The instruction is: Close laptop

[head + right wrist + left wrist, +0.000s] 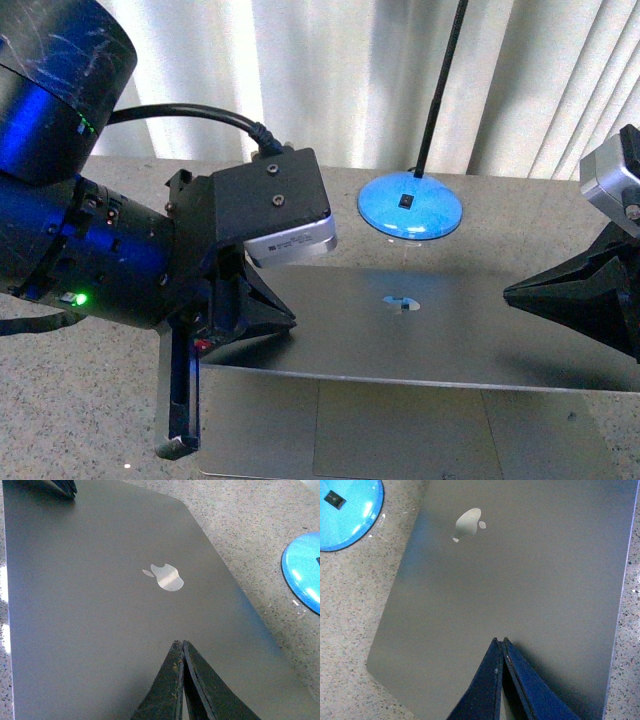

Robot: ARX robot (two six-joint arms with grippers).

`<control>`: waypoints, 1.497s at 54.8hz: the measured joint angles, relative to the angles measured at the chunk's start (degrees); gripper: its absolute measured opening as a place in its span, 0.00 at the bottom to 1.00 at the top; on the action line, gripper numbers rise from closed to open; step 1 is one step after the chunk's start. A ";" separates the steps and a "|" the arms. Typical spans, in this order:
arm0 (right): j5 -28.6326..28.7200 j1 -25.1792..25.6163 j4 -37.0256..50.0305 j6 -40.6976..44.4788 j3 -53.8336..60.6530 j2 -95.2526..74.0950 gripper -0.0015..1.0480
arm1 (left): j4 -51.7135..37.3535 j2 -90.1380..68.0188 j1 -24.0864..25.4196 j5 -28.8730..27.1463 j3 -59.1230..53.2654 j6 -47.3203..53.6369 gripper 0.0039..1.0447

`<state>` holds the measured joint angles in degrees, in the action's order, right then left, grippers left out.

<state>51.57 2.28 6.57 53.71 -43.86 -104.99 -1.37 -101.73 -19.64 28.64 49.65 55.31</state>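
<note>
The silver-grey laptop (400,330) lies on the speckled table with its lid tipped low over the base. The palm rest and trackpad (400,440) still show below the lid's edge. The pale apple logo (402,303) faces up. My left gripper (290,320) is shut, its tip against the lid's outside near the left end. My right gripper (508,293) is shut too, with its tip at the lid's right end. The left wrist view shows the left gripper (500,641) on the lid (520,580). The right wrist view shows the right gripper (180,643) on the lid (100,605). Keyboard and screen are hidden.
A blue round lamp base (410,205) with a thin black stalk stands on the table just behind the laptop. It also shows as the blue base (345,515) and the blue base (302,570) in the wrist views. White curtains hang behind the table.
</note>
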 joint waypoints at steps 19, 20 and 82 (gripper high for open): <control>-0.31 -1.14 2.23 -0.94 0.63 -2.23 0.03 | -1.88 -2.14 -1.01 0.04 -0.92 -0.28 0.03; -0.31 -1.18 2.29 -1.01 0.66 -2.32 0.03 | -1.97 -2.21 -1.03 0.04 -0.96 -0.31 0.03; -0.98 -2.58 9.05 -3.41 4.13 -11.06 0.03 | -1.40 -7.30 -4.44 -0.17 -3.80 -1.36 0.03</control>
<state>50.59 -0.30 15.62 50.30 -39.72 -116.05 -2.76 -109.03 -24.08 28.47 45.84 53.95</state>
